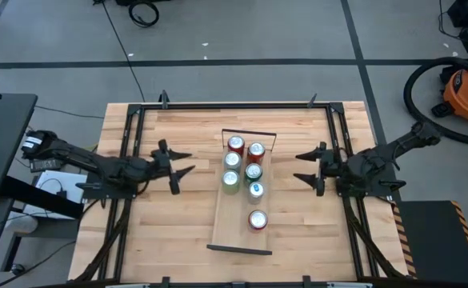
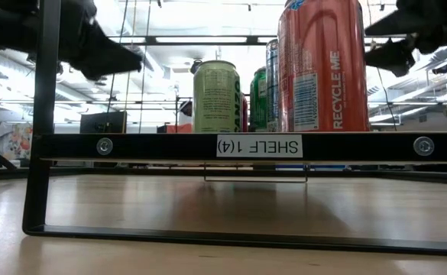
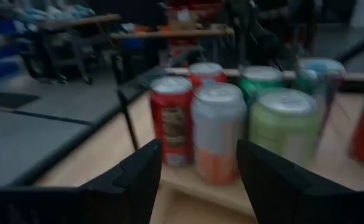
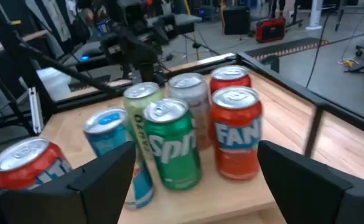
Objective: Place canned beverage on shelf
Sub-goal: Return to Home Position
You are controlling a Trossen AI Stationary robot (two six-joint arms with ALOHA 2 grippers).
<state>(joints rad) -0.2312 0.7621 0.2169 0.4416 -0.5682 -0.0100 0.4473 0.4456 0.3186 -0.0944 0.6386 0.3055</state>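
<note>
the left gripper (image 1: 187,162) hangs beside the shelf (image 1: 235,232), fingers partly open and holding nothing. seven cans (image 1: 253,170) stand on the plank, six bunched near its far rail and one red can (image 1: 258,219) apart. on the other side the right gripper (image 1: 299,166) is splayed and likewise empty. an orange vacuum (image 1: 467,86) sits off the table's right.

Light-wood shelf (image 1: 232,228): six upright cans (image 1: 254,171) clustered far end; red can (image 1: 258,220) upright, apart.
</note>
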